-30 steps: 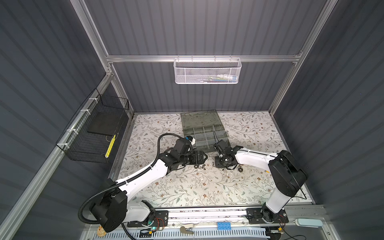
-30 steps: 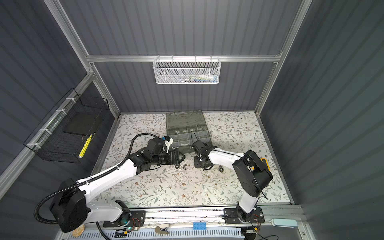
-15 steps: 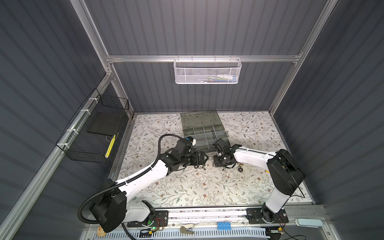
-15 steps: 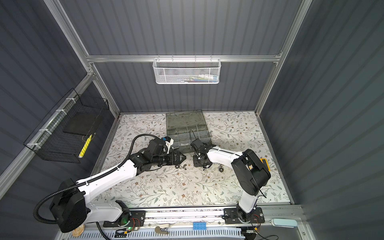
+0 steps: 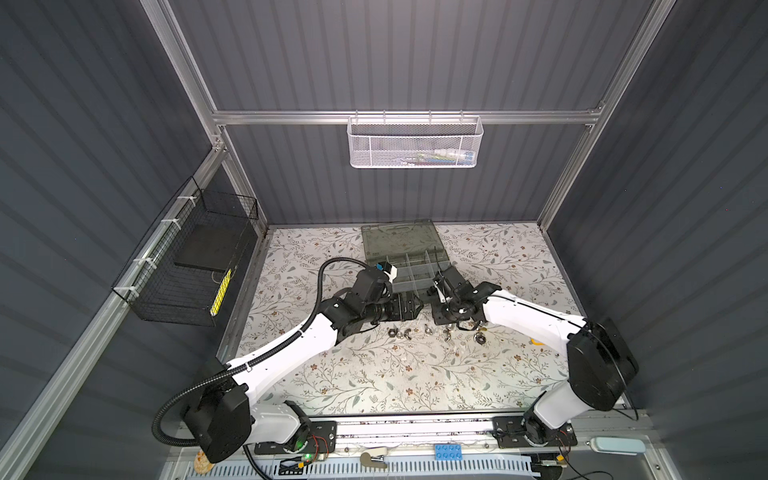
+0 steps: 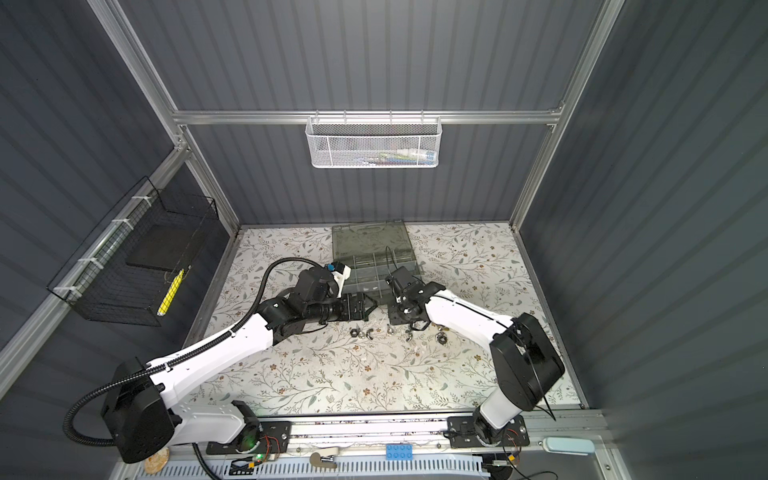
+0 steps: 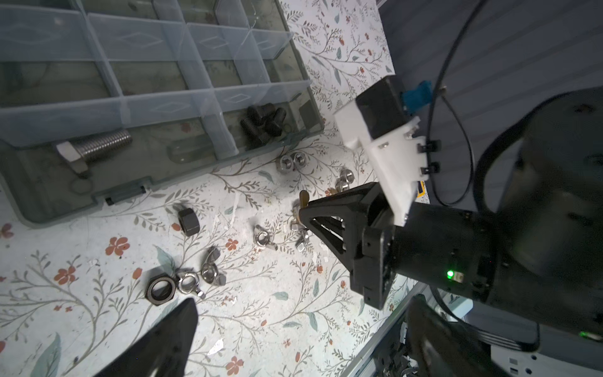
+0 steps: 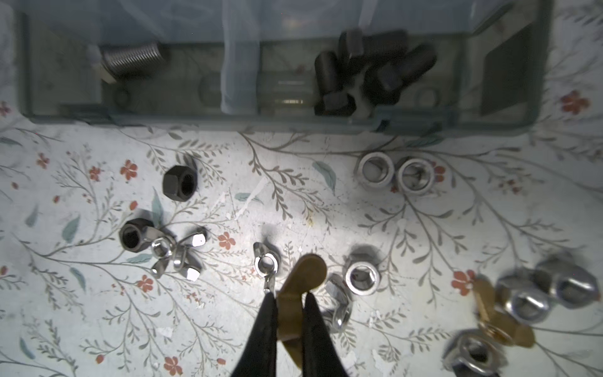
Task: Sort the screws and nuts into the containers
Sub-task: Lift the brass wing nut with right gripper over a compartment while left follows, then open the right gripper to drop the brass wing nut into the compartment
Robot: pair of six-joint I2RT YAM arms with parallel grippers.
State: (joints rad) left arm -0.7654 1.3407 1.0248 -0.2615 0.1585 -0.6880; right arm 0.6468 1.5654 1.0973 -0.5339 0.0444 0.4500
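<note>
My right gripper (image 8: 290,298) is shut on a brass wing nut (image 8: 308,269), just above the floral table in front of the organiser case (image 8: 195,119). Loose fasteners lie around it: black hex nuts (image 8: 179,181), two silver nuts (image 8: 394,174), silver wing nuts (image 8: 266,264) and a cluster of silver nuts (image 8: 538,293) with another brass piece (image 8: 499,323). The case's near compartments hold a silver bolt (image 7: 94,148) and black bolts (image 7: 264,124). My left gripper (image 7: 301,303) hangs open and empty over the table, close to the right gripper (image 5: 446,318) in both top views.
The case's lid (image 5: 399,241) lies open toward the back wall. A white mesh basket (image 5: 415,143) hangs on the back wall and a black wire basket (image 5: 187,270) on the left wall. A small yellow item (image 5: 536,341) lies beside the right arm.
My right gripper has closed on the brass wing nut and risen. The left arm has barely moved and its gripper stays open.
</note>
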